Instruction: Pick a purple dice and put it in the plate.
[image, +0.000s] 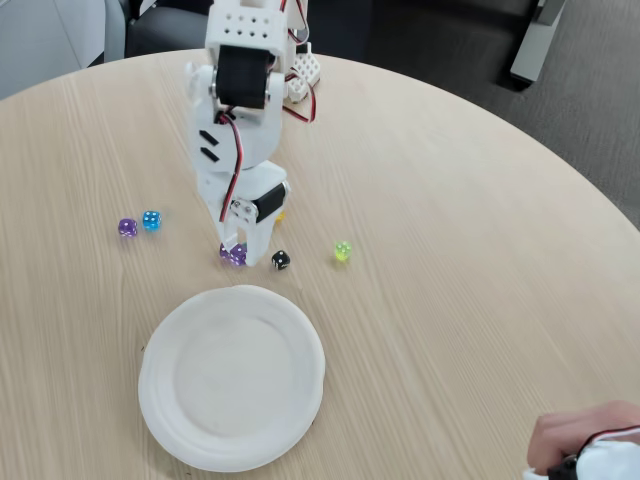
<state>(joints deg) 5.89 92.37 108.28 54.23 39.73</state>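
Purple dice (233, 255) sits on the table (470, 230) just left of centre in the fixed view, between the fingertips of the gripper (240, 253) — the fingers stand either side of it, though whether they truly clamp it I cannot tell. No writing can be read anywhere. White arm (240, 130) reaches down from the top of the frame, near upright, wrist pointing straight down. Plate (160, 400) lies below, lower left. Another purple die (127, 227) and a blue die (151, 219) sit at left; a black die (281, 260) and a yellow-green die (342, 251) right of the gripper. A hand (580, 435) shows at lower right.

High front view over table (480, 250)
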